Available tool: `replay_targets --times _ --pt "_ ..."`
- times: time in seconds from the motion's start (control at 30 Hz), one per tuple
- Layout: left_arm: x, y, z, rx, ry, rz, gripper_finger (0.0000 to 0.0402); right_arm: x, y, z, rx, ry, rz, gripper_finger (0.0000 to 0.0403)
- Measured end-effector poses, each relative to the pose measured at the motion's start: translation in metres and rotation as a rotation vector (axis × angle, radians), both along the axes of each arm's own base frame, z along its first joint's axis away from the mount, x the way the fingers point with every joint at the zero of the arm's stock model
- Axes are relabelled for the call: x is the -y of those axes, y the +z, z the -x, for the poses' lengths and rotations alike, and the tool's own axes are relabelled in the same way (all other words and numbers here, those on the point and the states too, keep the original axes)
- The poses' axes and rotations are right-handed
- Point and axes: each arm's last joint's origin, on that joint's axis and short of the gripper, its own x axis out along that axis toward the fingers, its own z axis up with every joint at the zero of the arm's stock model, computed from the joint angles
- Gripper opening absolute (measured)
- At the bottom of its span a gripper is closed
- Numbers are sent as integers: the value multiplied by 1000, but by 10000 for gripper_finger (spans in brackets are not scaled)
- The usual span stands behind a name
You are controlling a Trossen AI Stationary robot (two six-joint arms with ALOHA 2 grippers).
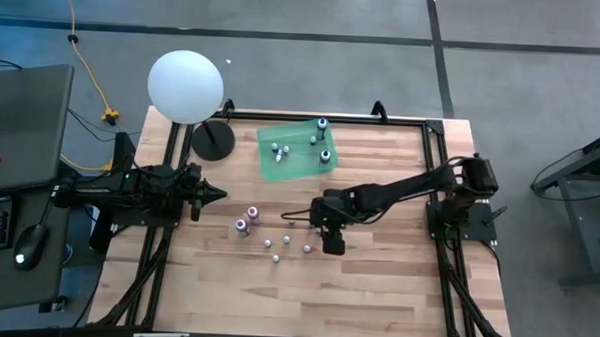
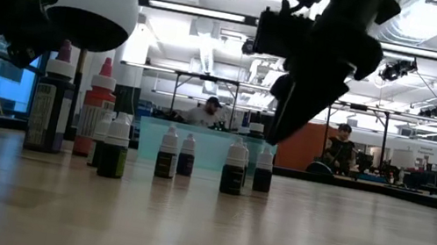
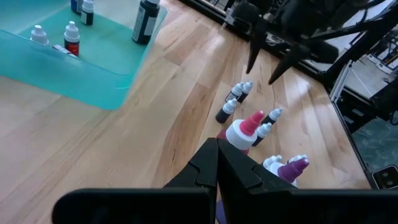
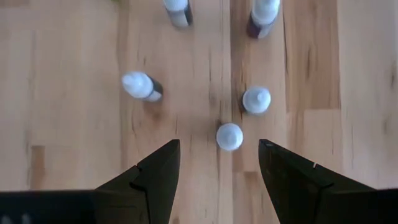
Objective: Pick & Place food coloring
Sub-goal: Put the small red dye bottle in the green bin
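The green tray [image 1: 280, 160] sits on the wooden table [image 1: 376, 291], near its far edge, just beside the big white ball lamp [image 1: 186, 85]. About six food coloring bottles are on the tray, and two of them are taller dark bottles [image 3: 146, 20]. The other food coloring bottles [image 1: 273, 244] stand in a loose bunch on the bare wood, a little way from the tray toward the near side of the table. Most of them are tiny with white caps. Two bigger ones stand at the edge of the bunch closest to the left arm: a red-tipped bottle [image 3: 242, 130] and a purple-tipped bottle [image 3: 291, 169]. The right gripper [image 1: 333, 240] hangs above the bunch, on the side away from the lamp, and points down. Its two fingers are spread wide and hold nothing. Right below the gap between them stands one small white-capped bottle [image 4: 229, 136], not touched by either finger. The left gripper [image 1: 211, 194] waits near the lamp's black base [image 1: 213, 141]. Its fingers are pressed together and hold nothing.
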Motion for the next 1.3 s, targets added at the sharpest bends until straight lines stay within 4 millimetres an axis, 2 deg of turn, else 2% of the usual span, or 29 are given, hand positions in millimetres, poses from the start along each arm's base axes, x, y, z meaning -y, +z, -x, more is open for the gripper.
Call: replay_targets --times 0.17,0.63,0.87,1.3 --pt "0 0 0 0 0 0 0 0 -7 -3 -11 -6 5 209" --pt "0 0 0 0 0 0 0 1 -6 -4 5 -27 55 208" --pt "0 0 0 0 0 0 0 1 -19 -7 -33 -26 49 208" --pt "0 0 0 0 0 0 0 1 -19 -8 -17 -31 63 208"
